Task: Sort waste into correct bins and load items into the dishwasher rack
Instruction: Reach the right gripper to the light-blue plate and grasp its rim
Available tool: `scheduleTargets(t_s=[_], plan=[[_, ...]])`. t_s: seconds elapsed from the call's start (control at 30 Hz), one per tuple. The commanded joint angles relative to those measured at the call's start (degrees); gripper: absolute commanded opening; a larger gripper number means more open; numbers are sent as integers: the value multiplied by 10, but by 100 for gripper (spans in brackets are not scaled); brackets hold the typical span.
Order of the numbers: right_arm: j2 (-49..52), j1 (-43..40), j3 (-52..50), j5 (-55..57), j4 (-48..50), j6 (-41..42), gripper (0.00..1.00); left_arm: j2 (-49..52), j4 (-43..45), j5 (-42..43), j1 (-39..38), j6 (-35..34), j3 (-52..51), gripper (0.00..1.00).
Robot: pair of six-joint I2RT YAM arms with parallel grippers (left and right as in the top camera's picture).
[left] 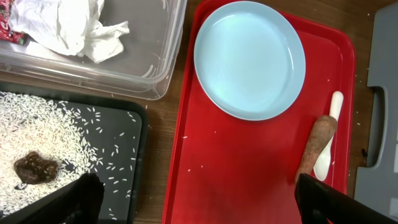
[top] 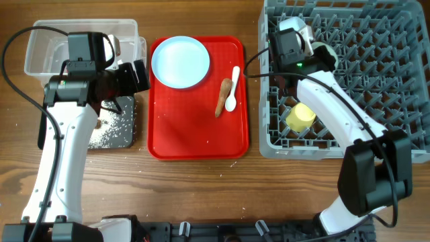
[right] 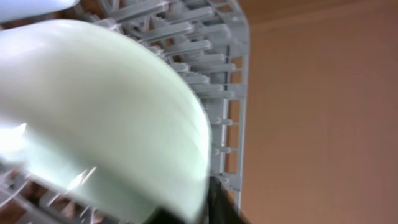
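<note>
On my left, the clear tub (top: 40, 54) holds tissue (left: 81, 28), and rice lies on the black tray (left: 127, 146). My left gripper (left: 198, 190) hangs wide open over the red tray (top: 195, 128), near the plate (top: 180, 62), brown scrap (top: 223, 96) and spoon (top: 232, 91). My right gripper (top: 312, 50) pinches a bowl (right: 93, 112) over the rack (top: 396, 87), near the yellow cup (top: 301, 116).

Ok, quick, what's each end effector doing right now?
Left end effector: open, empty.
Right end effector: closed on a pale green bowl.

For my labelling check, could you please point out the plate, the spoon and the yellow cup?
plate (top: 180, 62), overhead view, its centre.
spoon (top: 233, 86), overhead view, its handle.
yellow cup (top: 300, 117), overhead view, its side.
</note>
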Motion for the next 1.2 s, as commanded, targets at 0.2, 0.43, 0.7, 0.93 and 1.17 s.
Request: scheduleTargets(t_s=[0.2,0.43,0.7,0.93,1.17], plan=[[15,118,0,-47,-14,5,58,2,2,-3,2,-1,6,100],[-32,119,30,-165,3,116,89,2,2,-3,2,-1,6,100],[-87,120,41,-732,130,228,81,2,2,-3,2,-1,6,100],[-71,122,38,-619,193,546,94,2,2,-3,2,-1,6,100],[106,130,38,-586,316,697,80,2,2,-3,2,-1,6,100]])
